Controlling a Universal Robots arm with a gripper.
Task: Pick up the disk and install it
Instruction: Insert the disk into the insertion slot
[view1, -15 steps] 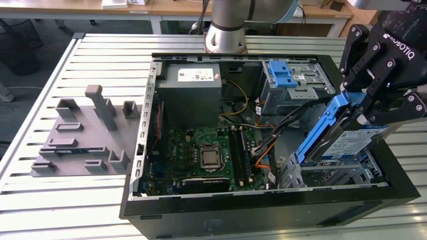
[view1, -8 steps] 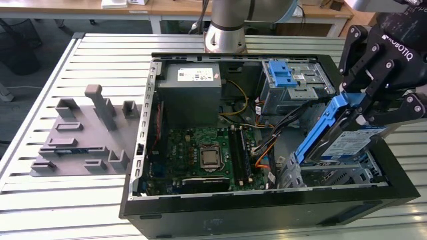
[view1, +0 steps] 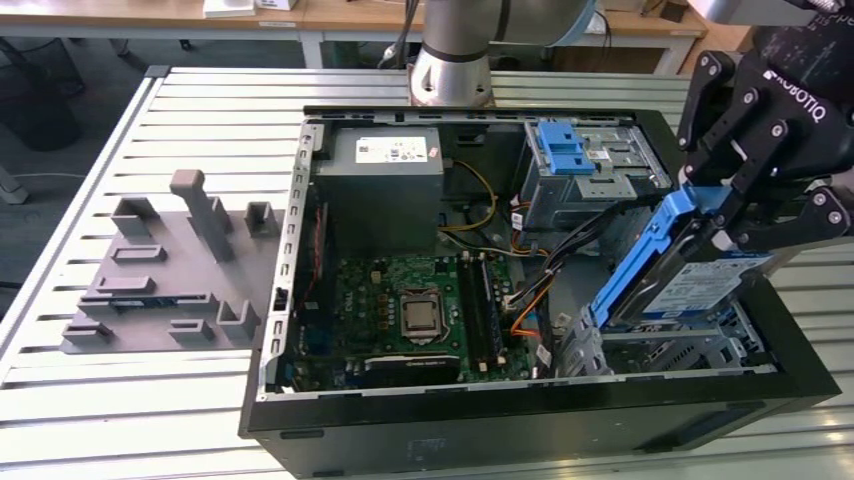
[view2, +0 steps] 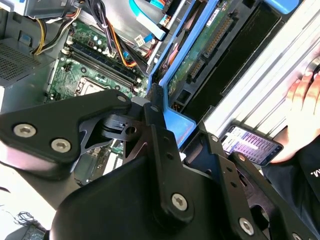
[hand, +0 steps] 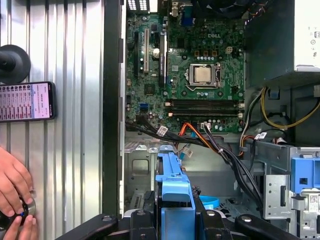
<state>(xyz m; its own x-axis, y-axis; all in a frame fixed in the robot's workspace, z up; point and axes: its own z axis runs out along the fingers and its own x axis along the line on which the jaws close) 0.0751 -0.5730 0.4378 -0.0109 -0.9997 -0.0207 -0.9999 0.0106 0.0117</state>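
The disk (view1: 694, 285), silver w/ a white-and-blue label and a bright blue carrier frame, is off the bench and held tilted over the lower corner of the open PC case (view1: 534, 425) on the exterior view's right, its low end down near the silver drive bay (view1: 681, 350) but, as far as I can judge, not yet seated flat in it. The gripper (view1: 714, 215) is clamped on the disk at its upper end, black fingers either side of the blue frame; in the second wrist view the frame edge (view2: 172, 122) runs up between the linkage w/ the drive's green circuit board and connector exposed, and in the first wrist view the blue frame (hand: 172, 185) sits dead centre between the fingers, pointing at the bay area below the motherboard (hand: 190, 75). So pick-up looks done; install looks partway, w/ the disk at the case but angled, not slid home. Cables (view1: 534, 300) in orange, black and yellow run close beside the disk's path. Further out: grey power-supply box (view1: 387, 175) and the perforated cage w/ blue latch (view1: 567, 150) at the far side of the case, a grey fixture block (view1: 160, 280) on the slatted bench (view1: 80, 400), and in the first wrist view a phone (hand: 25, 101) and a person's hand (hand: 12, 185) on the bench beside the case.
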